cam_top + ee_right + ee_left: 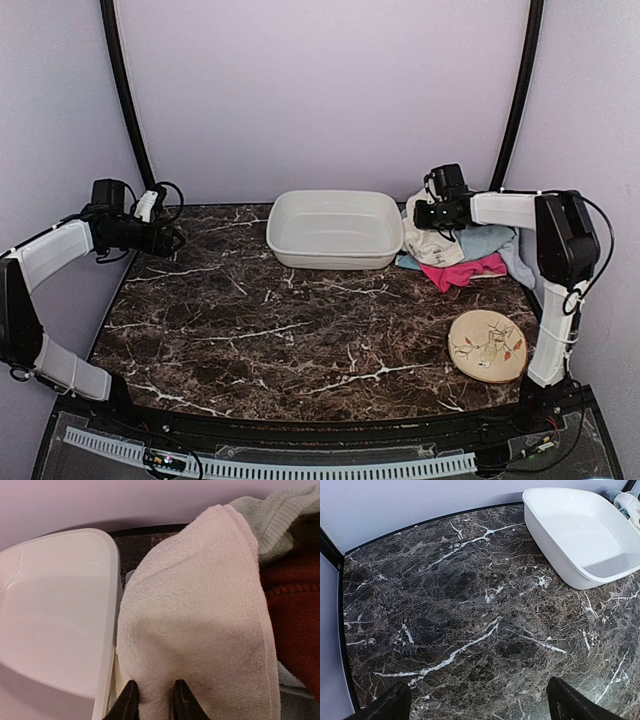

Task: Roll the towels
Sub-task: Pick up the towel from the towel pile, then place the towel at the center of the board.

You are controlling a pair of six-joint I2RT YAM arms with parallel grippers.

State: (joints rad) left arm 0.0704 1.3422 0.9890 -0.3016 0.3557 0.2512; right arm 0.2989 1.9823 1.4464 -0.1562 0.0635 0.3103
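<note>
R claw point(155, 686) pinches cream towel point(200, 625) (L claw point(479, 684) wide).

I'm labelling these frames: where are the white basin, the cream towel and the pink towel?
white basin point(335, 256): top view, its near outer wall.
cream towel point(200, 625): right wrist view, middle of its top fold.
pink towel point(462, 273): top view, middle of its visible part.

- Right arm point(565, 240) hides part of the towels point(465, 272).
- Cream towel point(200, 630) and basin point(50, 620) run off the right wrist view's edges.
- Left fingers point(385, 707): only tips show.
</note>
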